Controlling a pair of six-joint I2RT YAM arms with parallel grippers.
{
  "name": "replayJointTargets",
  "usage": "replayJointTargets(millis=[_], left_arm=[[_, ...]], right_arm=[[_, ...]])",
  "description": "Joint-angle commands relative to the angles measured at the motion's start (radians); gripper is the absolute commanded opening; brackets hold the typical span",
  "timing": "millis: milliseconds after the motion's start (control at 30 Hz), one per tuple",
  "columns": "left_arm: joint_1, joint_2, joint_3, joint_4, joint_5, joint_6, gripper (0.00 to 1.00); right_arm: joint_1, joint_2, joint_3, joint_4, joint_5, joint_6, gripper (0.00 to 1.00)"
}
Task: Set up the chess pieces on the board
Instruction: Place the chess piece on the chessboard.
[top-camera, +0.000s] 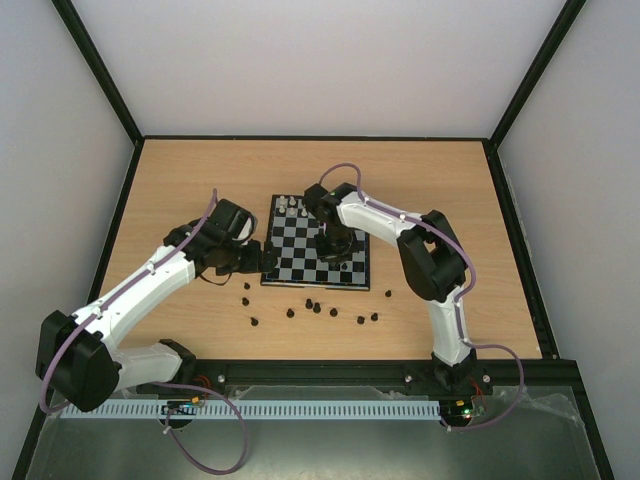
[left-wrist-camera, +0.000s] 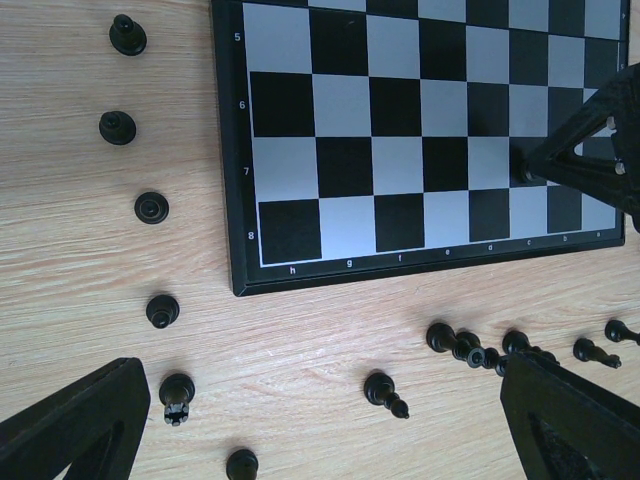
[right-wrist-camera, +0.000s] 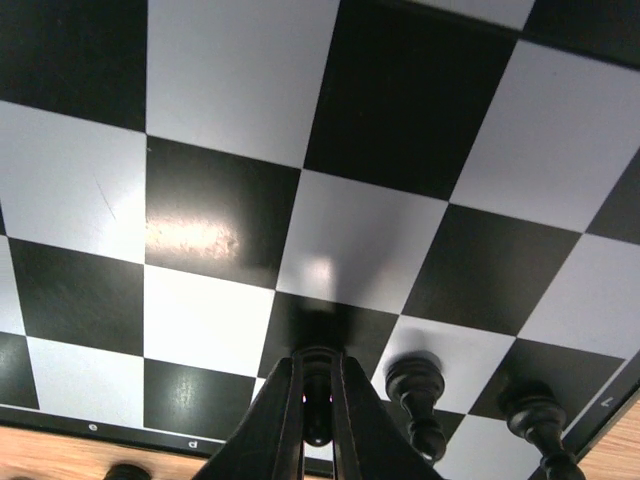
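Observation:
The board (top-camera: 300, 250) lies flat mid-table; it also shows in the left wrist view (left-wrist-camera: 340, 220) and the right wrist view (right-wrist-camera: 230, 240). A few white pieces (top-camera: 292, 206) stand at its far left corner. My right gripper (top-camera: 337, 252) (right-wrist-camera: 317, 368) is low over the board's near right part, shut on a black piece (right-wrist-camera: 317, 412) standing on a black square. Two black pieces (right-wrist-camera: 417, 395) stand right of it. My left gripper (top-camera: 260, 262) (left-wrist-camera: 320, 435) is open and empty above the table by the board's near left corner. Nothing lies between its fingers.
Several black pieces are scattered on the wood in front of the board (top-camera: 315, 306), upright or lying, and in the left wrist view beside the board (left-wrist-camera: 151, 207) and in a cluster (left-wrist-camera: 470, 345). Black rails edge the table (top-camera: 510, 230).

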Motion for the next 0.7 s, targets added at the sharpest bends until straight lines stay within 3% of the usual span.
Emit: replayJointTargets(millis=[0,233,300,433,667], left_arm=[[0.006,0.005,-0.004,-0.014,-0.002,-0.003,0.99],[0.006,0.005,-0.004,-0.014,-0.002,-0.003,0.99],[0.006,0.005,-0.004,-0.014,-0.002,-0.003,0.99],[0.007,0.005,0.000,-0.019,0.004,-0.004,0.99],[0.016,0.010,0.045,-0.051,0.033,0.036,0.99]], right_arm=[[0.003,0.044,0.032,-0.037,0.010,-0.011,0.04],[0.002,0.050,0.043,-0.047,0.017,-0.013,0.04],[0.003,0.043,0.041,-0.047,0.013,-0.013,0.08],[0.003,0.016,0.060,-0.065,0.009,-0.007,0.26],[0.003,-0.043,0.175,-0.142,0.019,0.027,0.69]])
